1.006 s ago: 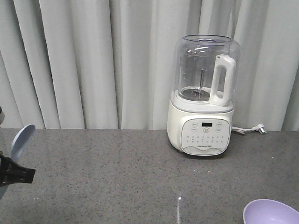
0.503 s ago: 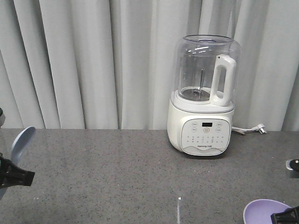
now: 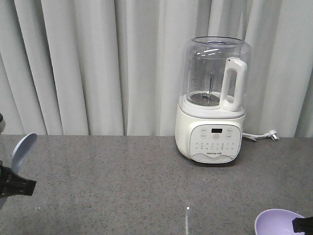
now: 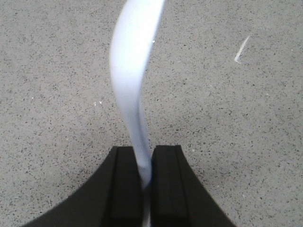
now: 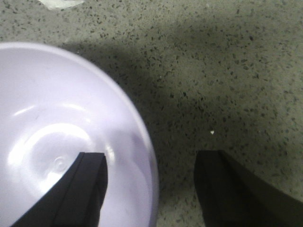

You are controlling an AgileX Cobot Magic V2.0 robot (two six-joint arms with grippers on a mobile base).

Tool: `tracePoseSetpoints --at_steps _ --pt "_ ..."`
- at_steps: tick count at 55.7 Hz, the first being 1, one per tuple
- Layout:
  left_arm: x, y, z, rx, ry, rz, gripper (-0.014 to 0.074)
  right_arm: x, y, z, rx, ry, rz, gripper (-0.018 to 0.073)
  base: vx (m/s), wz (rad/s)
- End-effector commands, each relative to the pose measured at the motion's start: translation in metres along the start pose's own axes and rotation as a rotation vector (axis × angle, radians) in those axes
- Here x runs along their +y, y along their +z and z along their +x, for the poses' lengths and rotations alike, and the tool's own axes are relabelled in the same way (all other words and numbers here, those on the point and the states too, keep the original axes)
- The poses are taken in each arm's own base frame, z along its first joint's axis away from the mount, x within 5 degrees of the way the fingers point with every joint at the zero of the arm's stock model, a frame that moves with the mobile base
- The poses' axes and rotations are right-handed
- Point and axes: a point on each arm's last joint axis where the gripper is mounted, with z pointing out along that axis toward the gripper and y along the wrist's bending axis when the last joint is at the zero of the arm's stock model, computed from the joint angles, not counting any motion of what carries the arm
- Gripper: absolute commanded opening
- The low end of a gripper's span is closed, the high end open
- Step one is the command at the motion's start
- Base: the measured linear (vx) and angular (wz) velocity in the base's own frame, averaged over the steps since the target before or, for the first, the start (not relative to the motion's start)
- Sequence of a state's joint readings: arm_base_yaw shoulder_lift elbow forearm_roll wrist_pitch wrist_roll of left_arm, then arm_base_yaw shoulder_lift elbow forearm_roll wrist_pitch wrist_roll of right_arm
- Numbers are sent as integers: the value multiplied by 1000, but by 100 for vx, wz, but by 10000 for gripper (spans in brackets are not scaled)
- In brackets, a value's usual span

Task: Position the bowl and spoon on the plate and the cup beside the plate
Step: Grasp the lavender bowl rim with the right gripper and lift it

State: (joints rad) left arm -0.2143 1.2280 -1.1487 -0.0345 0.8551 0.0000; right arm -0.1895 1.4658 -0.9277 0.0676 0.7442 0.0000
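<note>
- Grey speckled counter (image 3: 122,186) fills the lower half of the front view, with pale pleated curtains (image 3: 73,63) hanging behind it.
- Pale bluish-white, the spoon (image 4: 130,85) is held off the counter by the left gripper (image 4: 147,184), whose black jaws are clenched partway along the handle.
- In the left wrist view the spoon's long axis runs from the jaws at 6 o'clock up to 12 o'clock. It bows slightly towards 11 midway, and the blurred scoop end leaves the top edge.
- In the front view the spoon sits at the 9 o'clock edge with the scoop uppermost and leaning towards 1 o'clock. The handle slants down into the gripper.
- Lavender and glossy, the bowl (image 5: 57,132) rests mouth-up on the counter at the 5 o'clock corner of the front view, cut off by the lower edge.
- The right gripper (image 5: 150,158) has its jaws released and spread wide across the bowl's rim on its 3 o'clock side. One jaw is over the inside of the bowl, the other over bare counter.
- Whether either jaw touches the bowl cannot be told.
- A white blender (image 3: 212,103) with a clear jug stands at about 2 o'clock, well apart from both spoon and bowl. Its plug (image 3: 268,133) lies towards 3 o'clock.
- A short white mark (image 4: 242,48) shows on the counter at 1 o'clock in the left wrist view.
</note>
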Motion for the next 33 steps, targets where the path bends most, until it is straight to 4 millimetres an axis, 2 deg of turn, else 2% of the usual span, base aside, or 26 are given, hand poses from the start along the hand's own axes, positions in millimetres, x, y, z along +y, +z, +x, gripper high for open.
tracePoseSetpoints --at_steps 1,6,14,20,25,33 --pt "-1 -15 -10 -104 -3 9 -6 0 -9 -15 -104 -17 -5 389 0 0" --pt "-1 -15 -10 -104 -3 9 -6 0 -3 -15 -91 -26 -12 277 0 0" --pt "-1 -15 -10 -104 -3 9 -6 1 3 -15 -67 -44 -21 -6 0 0" --pt "-1 -15 -10 -108 -3 9 -6 1 2 -14 -66 -63 -20 -14 0 0" --pt "-1 -15 -13 -132 -1 7 -6 1 -7 -13 -87 -90 -19 -12 0 0" --pt "-1 -19 -16 -197 -4 9 -6 4 -44 -11 -214 -150 -30 -11 0 0"
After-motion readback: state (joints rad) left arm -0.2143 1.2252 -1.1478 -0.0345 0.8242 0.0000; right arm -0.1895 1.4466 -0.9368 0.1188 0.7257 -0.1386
